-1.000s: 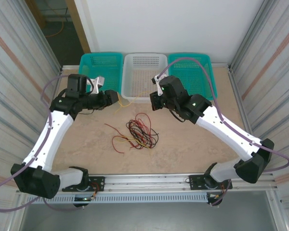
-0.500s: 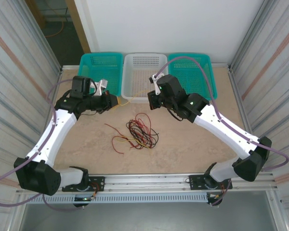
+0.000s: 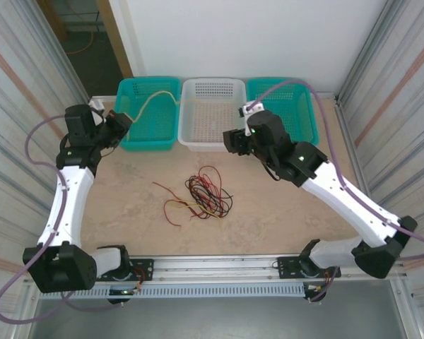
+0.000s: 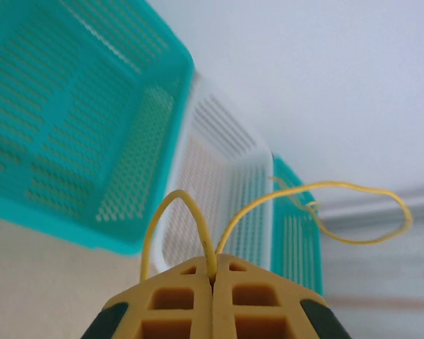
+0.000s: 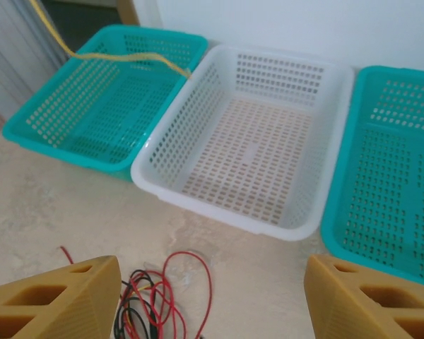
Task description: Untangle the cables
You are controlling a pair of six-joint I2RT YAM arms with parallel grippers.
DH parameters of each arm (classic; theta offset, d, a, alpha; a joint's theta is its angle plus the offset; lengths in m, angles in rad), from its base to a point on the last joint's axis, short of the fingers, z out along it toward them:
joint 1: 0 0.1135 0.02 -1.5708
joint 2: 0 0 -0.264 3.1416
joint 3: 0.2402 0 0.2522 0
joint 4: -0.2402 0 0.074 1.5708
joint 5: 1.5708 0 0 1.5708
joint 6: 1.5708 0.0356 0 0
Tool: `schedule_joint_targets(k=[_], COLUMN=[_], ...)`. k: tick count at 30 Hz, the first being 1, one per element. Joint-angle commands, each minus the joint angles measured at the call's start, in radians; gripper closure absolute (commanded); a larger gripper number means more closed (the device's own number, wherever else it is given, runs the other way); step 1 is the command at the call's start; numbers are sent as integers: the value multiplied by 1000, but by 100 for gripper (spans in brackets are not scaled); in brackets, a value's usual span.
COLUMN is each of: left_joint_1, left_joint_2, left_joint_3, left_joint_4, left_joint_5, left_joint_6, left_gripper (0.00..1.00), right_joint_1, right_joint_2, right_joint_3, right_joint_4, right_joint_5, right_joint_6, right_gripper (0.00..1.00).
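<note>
My left pincer (image 4: 212,272) clenches the yellow cable (image 4: 339,184) beside the desk's far-left basket (image 3: 150,144); my right pincer (image 5: 210,282) gapes released near the white basket

We see a robot lab cell: ribbed panel walls (image 3: 35,78) flanking the fingers (image 5: 56,296), baskets (image 5: 226,212) ahead, aluminium rail (image 3: 219,265) behind.

Cams: one overhead, two wrist.
Top looks down from behind over the beige bench (image 3: 283,205); wrist cams sit low and close, facing the white perforated plastic basket (image 5: 251,152) all three share.
</note>
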Motion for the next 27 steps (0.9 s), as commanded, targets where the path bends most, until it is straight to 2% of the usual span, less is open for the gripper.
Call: schedule_joint_targets(k=[1, 7, 17, 18, 19, 20, 21, 23, 27], left_joint_1=[24, 60, 62, 60, 57, 56, 52, 41, 10], left_joint_2=[76, 249, 455, 470, 490, 509, 525, 532, 492], left_joint_3=[28, 63, 141, 144, 151, 162, 175, 182, 182], left_joint_4=[140, 291, 344, 346, 346, 341, 325, 314, 285], left_joint_5=[-187, -220, -215, -208, -194, -177, -167, -167, -228], left_joint_6=[-80, -188, -245, -246, -244, -233, -223, -193, -138], left_gripper=[100, 100, 100, 87, 66, 51, 42, 33, 24], right_joint_1=[-10, -11, -36, -41, -45, -49, -51, -56, -56], right_joint_2=[-52, -117, -119, -117, -114, -111, -110, -107, -102], right_joint_3=[-55, -144, -163, -162, -161, -160, -159, -156, -157], right_joint_4=[-27, -29, -22, -21, -18, -15, -13, -13, -10], right_joint_5=[22, 5, -31, -36, -42, -46, -49, -54, -64], right_joint_6=[63, 120, 123, 123, 123, 120, 119, 118, 116], right_gripper=[32, 32, 34, 34, 34, 34, 34, 34, 35])
